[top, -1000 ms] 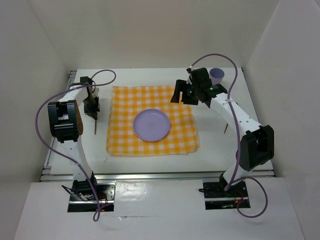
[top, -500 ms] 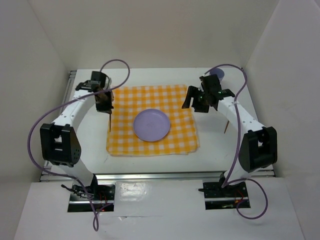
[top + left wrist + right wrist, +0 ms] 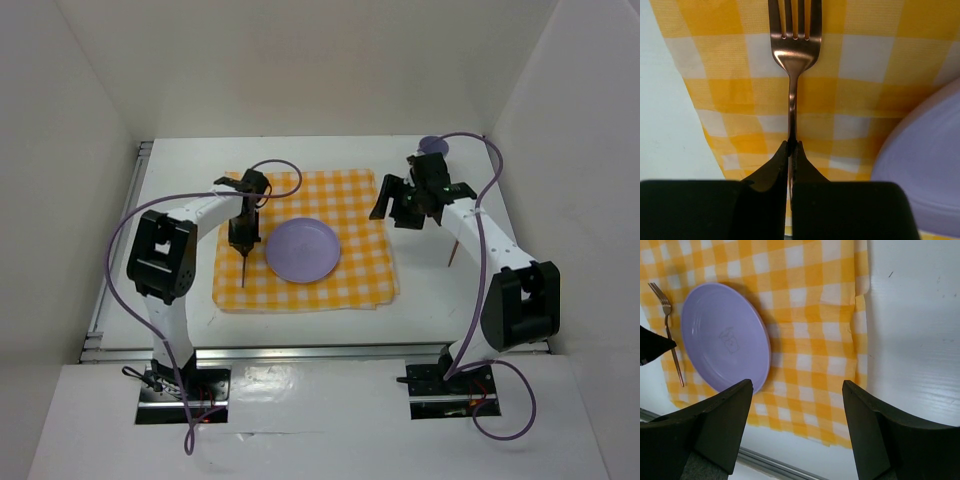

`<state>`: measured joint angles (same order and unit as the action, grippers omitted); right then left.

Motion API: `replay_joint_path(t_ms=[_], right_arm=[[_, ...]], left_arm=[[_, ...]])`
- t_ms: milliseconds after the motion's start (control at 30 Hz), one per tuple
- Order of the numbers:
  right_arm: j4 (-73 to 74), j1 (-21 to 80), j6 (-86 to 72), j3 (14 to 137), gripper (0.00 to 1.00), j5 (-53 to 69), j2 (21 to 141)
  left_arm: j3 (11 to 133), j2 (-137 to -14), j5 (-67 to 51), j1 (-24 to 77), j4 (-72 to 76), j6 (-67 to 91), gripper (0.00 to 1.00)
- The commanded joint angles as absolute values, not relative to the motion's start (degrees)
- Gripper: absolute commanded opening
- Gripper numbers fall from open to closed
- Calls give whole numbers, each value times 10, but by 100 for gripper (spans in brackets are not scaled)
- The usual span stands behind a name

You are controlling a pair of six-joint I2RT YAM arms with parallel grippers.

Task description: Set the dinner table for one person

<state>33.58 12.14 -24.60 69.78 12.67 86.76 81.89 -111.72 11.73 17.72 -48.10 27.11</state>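
Observation:
A lilac plate (image 3: 302, 250) sits in the middle of a yellow-and-white checked cloth (image 3: 350, 205) on the white dinner table (image 3: 420, 312). My left gripper (image 3: 243, 232) is shut on the handle of a copper fork (image 3: 243, 272), just left of the plate over the cloth, tines toward the far edge. In the left wrist view the fork (image 3: 794, 50) runs out from the closed jaws (image 3: 792, 146). Whether it touches the cloth I cannot tell. My right gripper (image 3: 393, 203) is open and empty above the cloth's far right corner; its view shows the plate (image 3: 722, 337) and fork (image 3: 671, 335).
A lilac cup (image 3: 433, 146) stands at the far right of the table behind my right arm. A thin copper utensil (image 3: 453, 252) lies on the bare table right of the cloth. Silver rails (image 3: 300, 350) run along the near and left edges. White walls enclose the table.
My left arm swung right with the fork, from the table's left side to over the cloth beside the plate. My right gripper shifted slightly right and stays open.

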Motion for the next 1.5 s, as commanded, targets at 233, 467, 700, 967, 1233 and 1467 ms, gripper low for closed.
replay_joint_path(t_ms=[233,467,700,967,1233,1467], right_arm=[[360,96,-243,685,80,107,854],[372,80,-243,679,90,102,854],[398,41,-238,691,95,74,849],[377,-94,-201,742,97,25,946],[360,-168,-166,729,99,9,1001],[330,-168,-167,694,95,8,1042]], left_arm=[[853,-1157,119,173,-491,279,0],[881,-1169,91,173,-498,243,39],[895,-1164,103,173,-511,226,76],[961,-1117,108,173,-538,220,80],[934,-1026,107,161,-501,172,80],[934,-1014,90,114,-501,162,80]])
